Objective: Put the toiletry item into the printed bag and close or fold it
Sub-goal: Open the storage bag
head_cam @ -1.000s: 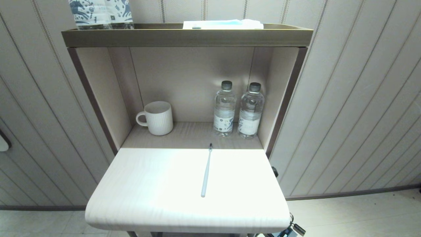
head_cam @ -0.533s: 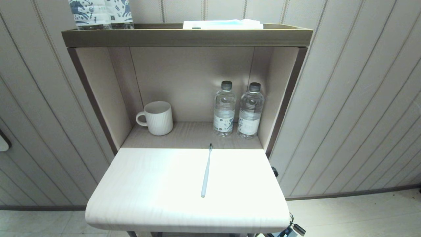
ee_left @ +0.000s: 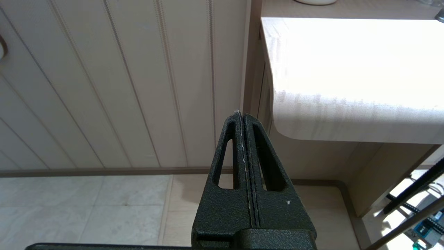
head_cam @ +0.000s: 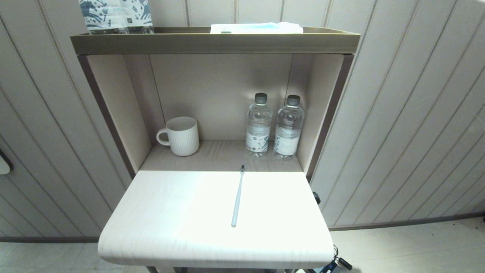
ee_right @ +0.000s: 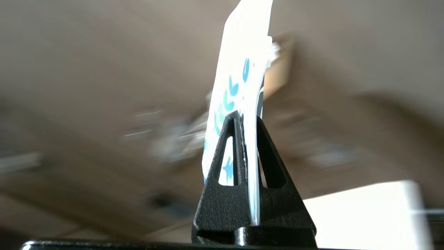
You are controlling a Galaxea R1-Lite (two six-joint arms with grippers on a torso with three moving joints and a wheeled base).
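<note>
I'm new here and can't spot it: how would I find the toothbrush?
Look at the pale wooden fold-out tabletop below the open cabinet. A thin, straight, pale grey-white toothbrush lies alone near its middle, dark bristle head toward the two clear water bottles; nothing else rests there.

No movement low on the right, just under the table's [head_cam: 212, 242] front right corner: the dark bit of robot hardware [head_cam: 341, 262] poking out there still sits where it was before. Over at the far right edge, where wall meets floor, the little dark patch seen a moment ago slips out of sight.
</note>
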